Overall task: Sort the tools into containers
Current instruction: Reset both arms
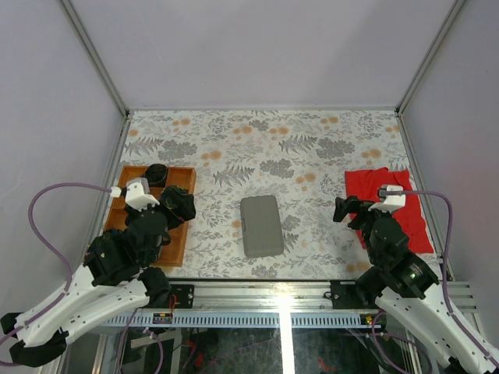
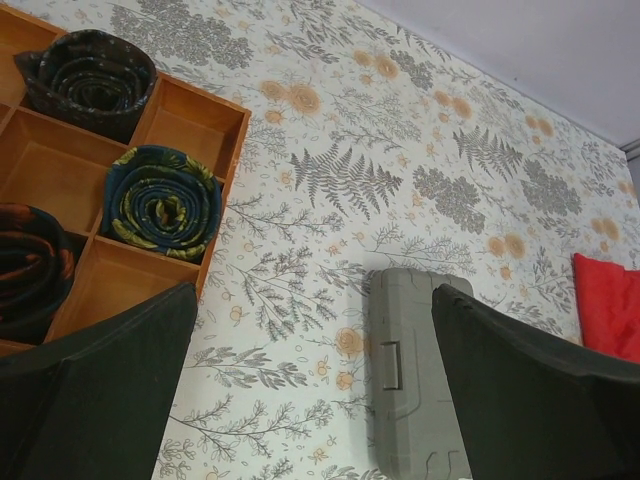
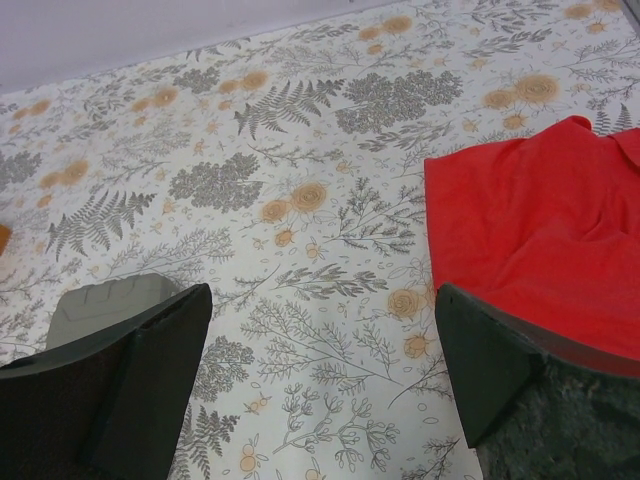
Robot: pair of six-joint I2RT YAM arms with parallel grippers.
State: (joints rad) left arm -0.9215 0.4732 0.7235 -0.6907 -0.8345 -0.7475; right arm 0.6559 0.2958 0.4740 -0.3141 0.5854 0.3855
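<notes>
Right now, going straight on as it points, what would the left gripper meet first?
Left gripper would likely reach the floral table first, between wooden tray and grey case; depth unclear.

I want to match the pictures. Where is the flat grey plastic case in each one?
Top external: the flat grey plastic case lies in the middle.
Left wrist: the case is bottom centre.
Right wrist: the case peeks out bottom left.
Shared landmark: the red cloth, right of it.
</notes>
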